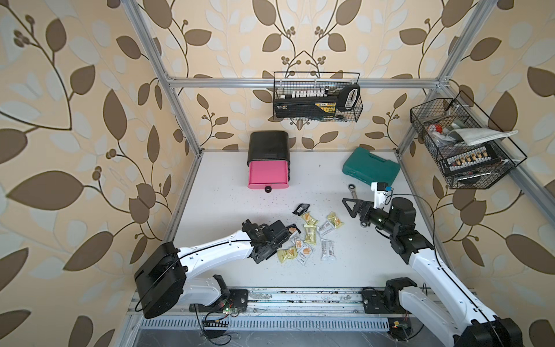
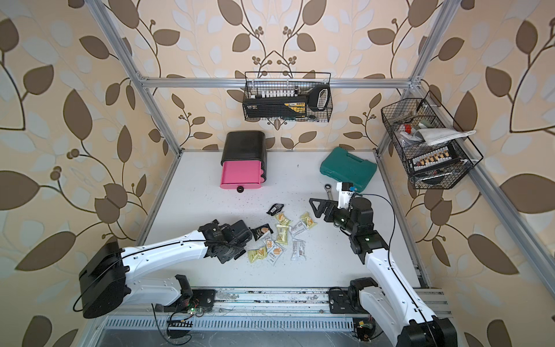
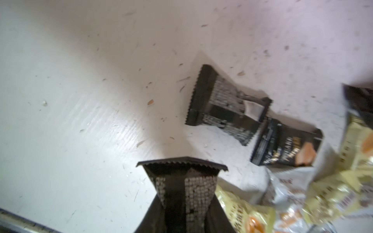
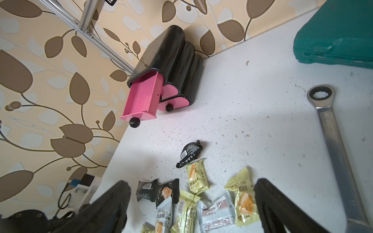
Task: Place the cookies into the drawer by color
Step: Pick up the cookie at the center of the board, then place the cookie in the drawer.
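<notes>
Left wrist view shows you a black crinkly wrapped cookie packet [image 3: 181,169] pinched in the left gripper [image 3: 182,209]. Other black, silver and pale yellow packets [image 1: 309,237] lie heaped mid-table beside it. At the back, the black rounded cabinet [image 1: 268,144] has its pink top drawer [image 1: 267,175] pulled out. Your right gripper [image 4: 192,183] hangs spread wide.

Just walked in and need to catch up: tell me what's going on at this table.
The left gripper is shut on a black cookie at the edge of the pile of black, white and yellow ones lying on the table. The right gripper hangs open beside the pile, holding nothing. The top drawer is pulled out and looks empty; the lower drawers are shut. No cookie appears sorted yet.
</notes>
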Controlling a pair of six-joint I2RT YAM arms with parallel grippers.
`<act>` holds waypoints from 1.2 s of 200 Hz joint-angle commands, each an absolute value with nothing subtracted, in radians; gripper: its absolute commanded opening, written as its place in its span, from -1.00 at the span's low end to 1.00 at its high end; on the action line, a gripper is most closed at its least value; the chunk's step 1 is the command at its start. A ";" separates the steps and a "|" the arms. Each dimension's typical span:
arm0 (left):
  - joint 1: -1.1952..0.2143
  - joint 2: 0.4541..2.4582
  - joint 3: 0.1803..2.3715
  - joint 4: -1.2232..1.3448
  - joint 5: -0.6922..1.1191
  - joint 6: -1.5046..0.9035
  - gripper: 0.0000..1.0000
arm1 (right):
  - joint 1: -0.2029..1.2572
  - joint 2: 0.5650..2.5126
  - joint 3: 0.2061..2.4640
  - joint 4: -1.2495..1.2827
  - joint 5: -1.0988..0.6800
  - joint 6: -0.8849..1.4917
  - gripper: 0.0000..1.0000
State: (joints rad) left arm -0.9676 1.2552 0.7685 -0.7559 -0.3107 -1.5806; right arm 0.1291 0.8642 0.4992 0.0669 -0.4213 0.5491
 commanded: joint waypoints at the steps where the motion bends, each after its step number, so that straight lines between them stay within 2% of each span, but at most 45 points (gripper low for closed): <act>1: -0.947 1.187 0.873 -0.842 -0.403 -1.434 -0.45 | 0.135 0.853 0.484 0.063 -0.407 0.539 0.97; 27: -0.848 1.190 1.073 -0.882 -0.466 -1.184 -0.44 | 0.135 0.838 0.481 0.062 -0.403 0.535 0.97; 56: -0.648 1.249 1.295 -0.866 -0.376 -0.966 -0.45 | 0.136 0.845 0.482 0.060 -0.397 0.533 0.97; 96: -0.492 1.465 1.574 -0.842 -0.317 -0.724 -0.44 | 0.136 0.823 0.483 0.050 -0.393 0.528 0.97; 121: -0.423 1.630 1.718 -0.882 -0.276 -0.654 -0.43 | 0.137 0.818 0.478 0.052 -0.384 0.528 0.97; 149: -0.392 1.755 1.784 -0.882 -0.326 -0.605 -0.41 | 0.136 0.816 0.476 0.053 -0.385 0.529 0.97; 169: -0.362 1.825 1.807 -0.894 -0.297 -0.610 -0.39 | 0.137 0.815 0.476 0.054 -0.385 0.531 0.97; 240: -0.318 1.887 1.760 -0.788 -0.233 -0.609 -0.32 | 0.147 0.818 0.479 0.054 -0.380 0.528 0.97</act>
State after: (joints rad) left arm -0.3206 1.8778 1.7512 -0.8272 -0.2657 -0.6277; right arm 0.1413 0.8246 0.4961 0.0521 -0.3988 0.5415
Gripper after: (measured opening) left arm 0.334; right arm 0.986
